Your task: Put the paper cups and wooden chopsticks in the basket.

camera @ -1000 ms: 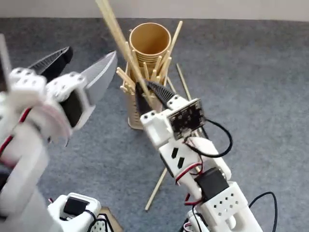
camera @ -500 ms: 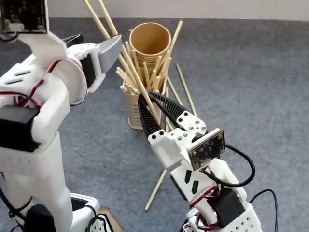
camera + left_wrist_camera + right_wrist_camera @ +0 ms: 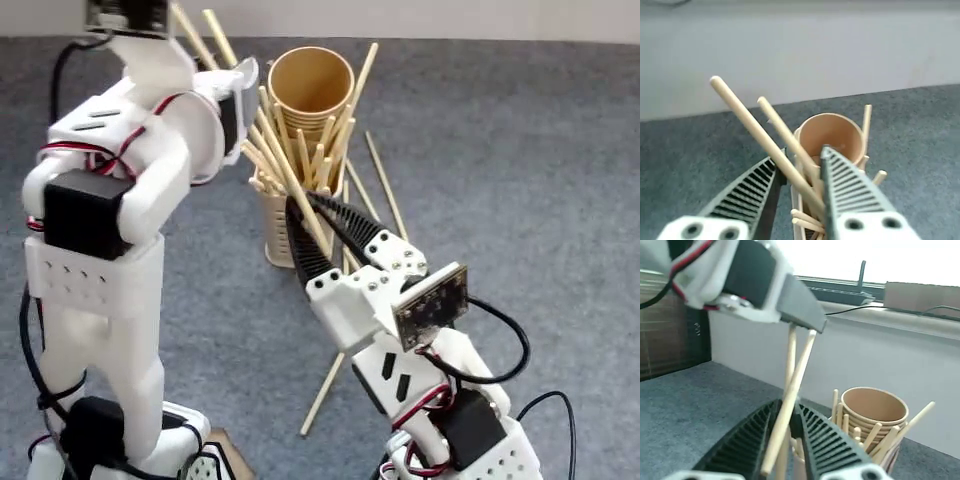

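Note:
A pale slatted basket (image 3: 275, 225) stands on the grey mat and holds a stack of paper cups (image 3: 310, 85) ringed by several wooden chopsticks. Two long chopsticks (image 3: 275, 160) slant up from the basket toward the far left. My right gripper (image 3: 300, 202) is shut on their lower part, just in front of the basket. My left gripper (image 3: 235, 95) is closing on their upper part, beside the cups. The left wrist view has the pair (image 3: 755, 117) crossing between the left gripper's (image 3: 803, 150) fingers, cups (image 3: 832, 135) behind. In the right wrist view the pair (image 3: 790, 380) rises out of the right gripper (image 3: 787, 407).
Loose chopsticks lie on the mat: one to the right of the basket (image 3: 385, 185) and one (image 3: 328, 385) running under the right arm toward the front. The left arm's white body (image 3: 100, 250) takes up the left side. Open mat lies to the right.
The left arm swung in from the left and began closing its open gripper on the tops of the two chopsticks. The right arm drew back and tilted them farther left, then held still.

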`<state>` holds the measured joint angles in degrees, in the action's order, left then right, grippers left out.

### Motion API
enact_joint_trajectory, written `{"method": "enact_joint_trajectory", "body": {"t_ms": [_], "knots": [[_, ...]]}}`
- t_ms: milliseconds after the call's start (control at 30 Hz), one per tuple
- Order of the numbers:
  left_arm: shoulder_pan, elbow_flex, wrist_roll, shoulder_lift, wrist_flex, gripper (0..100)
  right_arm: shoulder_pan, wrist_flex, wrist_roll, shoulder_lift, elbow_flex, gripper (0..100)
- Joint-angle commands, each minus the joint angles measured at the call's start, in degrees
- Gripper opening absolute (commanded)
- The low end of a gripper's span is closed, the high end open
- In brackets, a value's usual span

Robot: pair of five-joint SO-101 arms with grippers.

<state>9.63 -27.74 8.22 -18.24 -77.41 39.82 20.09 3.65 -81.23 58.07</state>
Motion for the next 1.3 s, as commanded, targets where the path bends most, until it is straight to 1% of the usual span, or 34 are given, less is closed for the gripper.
{"method": "enact_joint_trajectory", "body": {"t_ms": [0, 133, 233, 333, 367, 467, 567, 667, 733, 800, 867, 967, 1033, 1100, 1167, 1267], "knots": [[2.9, -0.5, -4.2, -0.1, 1.5, 1, 0.0, 0.0, -0.2, -0.6, 0.9, 0.5], [2.6, -0.7, -4.7, -0.1, 4.4, 0, 0.0, 0.0, -0.1, -0.6, 1.6, 0.5], [2.6, -3.1, -9.0, 0.3, 5.1, 0, -0.5, 0.1, 0.0, -0.8, 1.6, 0.5], [2.4, -5.4, -9.8, 0.3, 5.1, 0, -3.7, 0.0, 0.0, -0.8, 1.6, 0.5], [1.3, -5.9, -9.8, 0.2, 5.1, 0, -5.1, 0.0, 0.2, -0.8, 1.6, 0.5], [-3.8, -6.7, -9.8, 0.3, 5.5, 0, -9.2, 0.3, 4.2, -0.8, 1.7, 0.5], [-7.5, -6.7, -9.7, 0.3, 7.2, 0, -13.4, 5.3, 6.6, -0.9, 2.6, 0.5], [-7.7, -6.7, -9.7, 0.3, 11.6, 0, -15.6, 13.1, 8.9, -0.8, 3.8, 0.5], [-7.5, -6.7, -9.7, 0.4, 13.2, 0, -17.8, 18.0, 9.0, -0.9, 6.0, 0.5], [-7.3, -6.4, -9.8, 0.5, 13.3, 1, -21.5, 20.5, 8.9, -0.9, 7.9, 0.7], [-8.0, -6.2, -9.8, 0.5, 12.7, 3, -26.3, 20.8, 8.9, -0.9, 9.7, 0.9], [-10.2, -5.4, -9.5, 0.0, 8.5, 12, -30.3, 20.7, 8.9, -0.9, 13.1, 1.1], [-13.0, -5.2, -9.5, 0.0, 5.0, 15, -32.4, 21.0, 9.1, -0.9, 14.7, 1.2], [-17.4, -5.2, -9.4, 0.3, 0.0, 13, -35.3, 21.9, 9.1, -0.7, 16.7, 3.4], [-21.0, -4.4, -9.6, 0.5, -6.8, 10, -37.6, 24.5, 9.2, -0.5, 18.3, 7.6], [-23.3, 1.7, -9.8, 0.4, -15.5, 10, -38.1, 28.4, 9.8, -0.5, 19.3, 12.5]]}}
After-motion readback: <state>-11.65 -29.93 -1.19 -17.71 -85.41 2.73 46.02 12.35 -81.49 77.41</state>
